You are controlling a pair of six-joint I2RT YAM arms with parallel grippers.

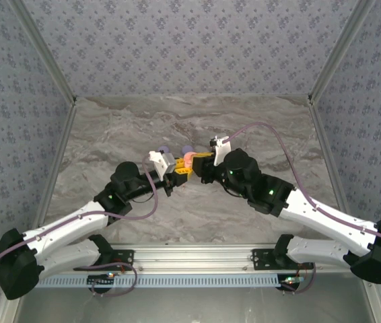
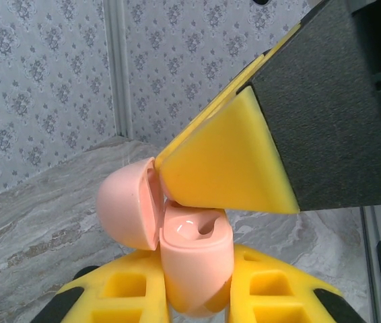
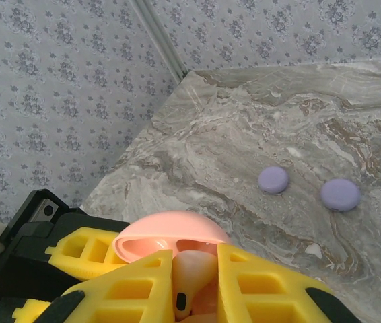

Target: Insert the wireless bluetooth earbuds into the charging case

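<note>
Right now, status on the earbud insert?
Left gripper jaws shut on pink case, lid open. Right gripper holding earbud at case mouth. Two lilac discs aside.

Grey marbled tabletop (image 1: pixel 143 128) enclosed by floral-patterned walls (image 1: pixel 190 40) with metal corner posts (image 1: pixel 44 50).

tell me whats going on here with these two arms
The left gripper is clamped on a rounded pink plastic charging case, whose lid is open. The right gripper pinches a small pale pinkish earbud right at the case's mouth. It does not look seated yet, and one well in the case looks empty. Two flat round lilac discs lie on the grey marble-pattern table beyond.
</note>
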